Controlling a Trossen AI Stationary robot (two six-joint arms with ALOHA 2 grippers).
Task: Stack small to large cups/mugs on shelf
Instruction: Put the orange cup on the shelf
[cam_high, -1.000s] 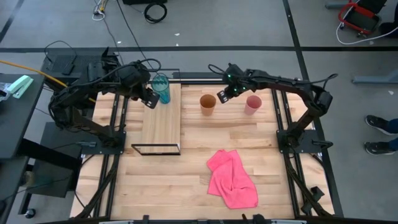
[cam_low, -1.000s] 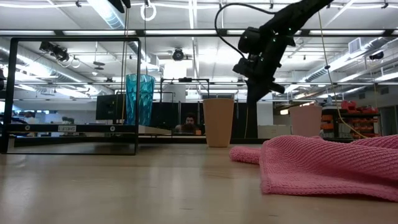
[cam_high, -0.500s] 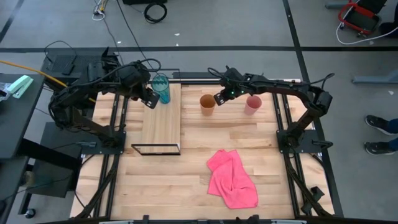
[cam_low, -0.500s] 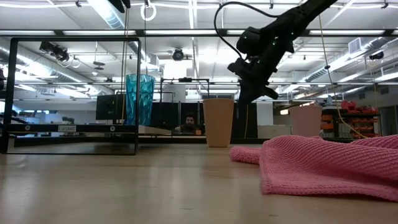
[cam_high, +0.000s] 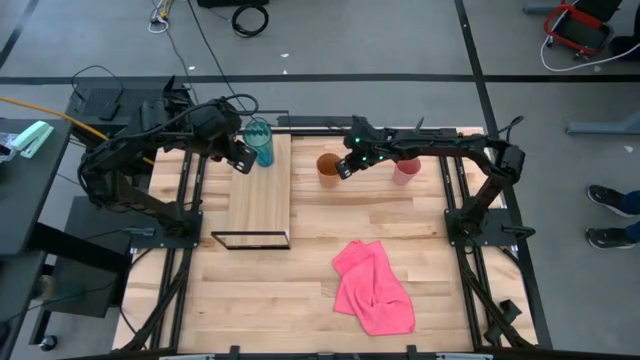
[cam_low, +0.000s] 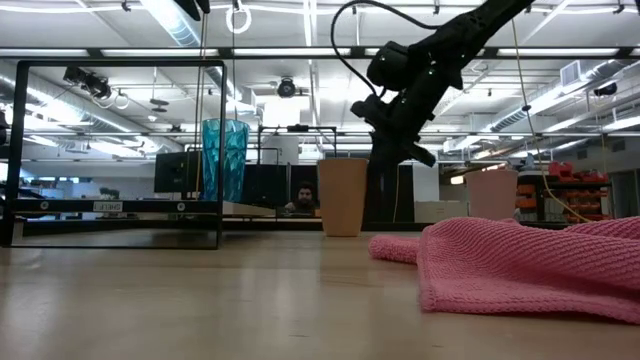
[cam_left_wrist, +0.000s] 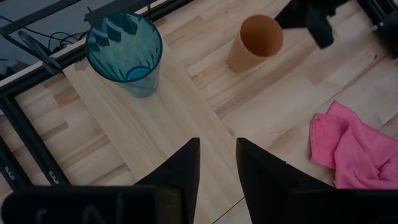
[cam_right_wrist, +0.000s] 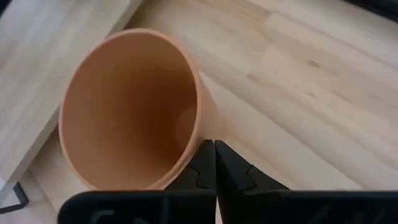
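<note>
Nearest the low cam, on the tabletop (cam_high: 250, 290), lies a crumpled pink cloth (cam_high: 374, 288), right of centre & well apart from everything else.

Farther back, the shelf (cam_high: 259, 190), a long light-wood board w/ thin black wire frame, runs near-to-far on the left half of the table. Its near end is bare.

At the shelf's far end stands the teal cup (cam_high: 259, 142), upright, tall & translucent, on the board. The left gripper (cam_high: 240, 158) sits just beside it, on its left, above the board's far-left edge. In the left wrist view its two dark fingers (cam_left_wrist: 177, 177) stand apart w/ a clear gap, holding nothing.

In the same far row, right of the shelf & off it, the orange cup (cam_high: 328, 169) stands upright on the tabletop, mouth up. The right gripper (cam_high: 346, 166) is at its right rim, arm reaching in from the right side. In the right wrist view the fingers (cam_right_wrist: 202, 169) are pressed together, tips touching, right against the outside of the cup wall; nothing shows between them.

Farther right, the pink cup (cam_high: 406, 170) stands upright on the tabletop, partly under the right arm, apart from the orange one.

Beyond the table the low view shows a room w/ ceiling lights & a person seated far back.
</note>
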